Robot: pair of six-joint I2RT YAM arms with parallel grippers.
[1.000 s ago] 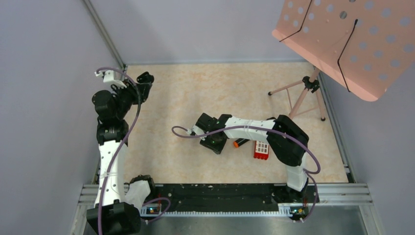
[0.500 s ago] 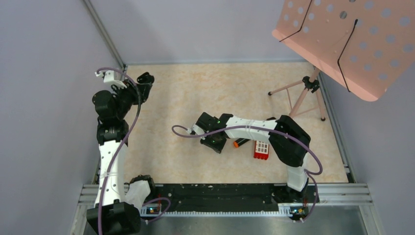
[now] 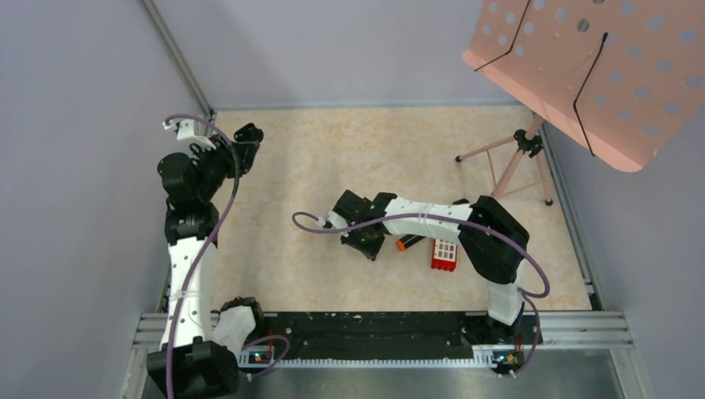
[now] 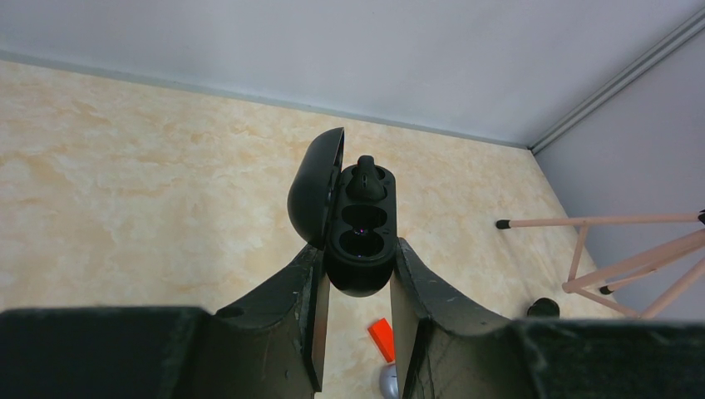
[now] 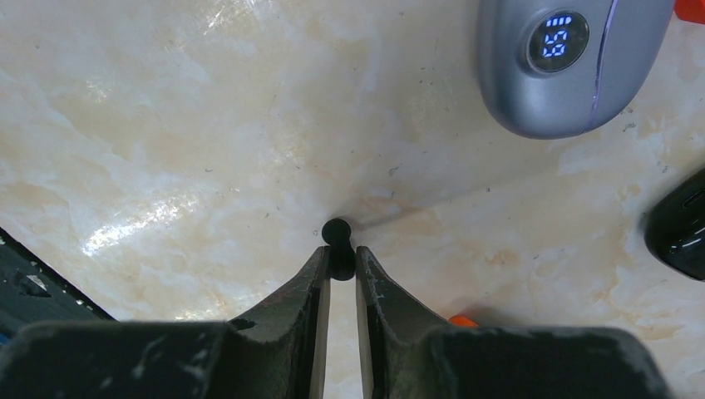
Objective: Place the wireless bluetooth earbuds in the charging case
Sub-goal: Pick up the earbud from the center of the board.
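Observation:
My left gripper (image 4: 359, 266) is shut on the black charging case (image 4: 359, 241) and holds it up at the far left (image 3: 241, 137). The case's lid (image 4: 314, 187) is open. One black earbud (image 4: 364, 179) sits in the far slot and the near slot is empty. My right gripper (image 5: 338, 253) is shut on a second tiny black earbud (image 5: 338, 241), low over the table near its middle (image 3: 366, 237). I cannot tell whether that earbud touches the table.
A grey-blue case with a lit display (image 5: 565, 58) lies just beyond the right gripper, with a black object (image 5: 677, 224) to its right. A red block (image 3: 444, 253) and an orange piece (image 3: 407, 243) lie beside the right arm. A pink music stand (image 3: 599, 66) stands on a tripod (image 3: 515, 158) at the back right.
My right gripper has shifted slightly up over the table. The left arm holds the case in the same place.

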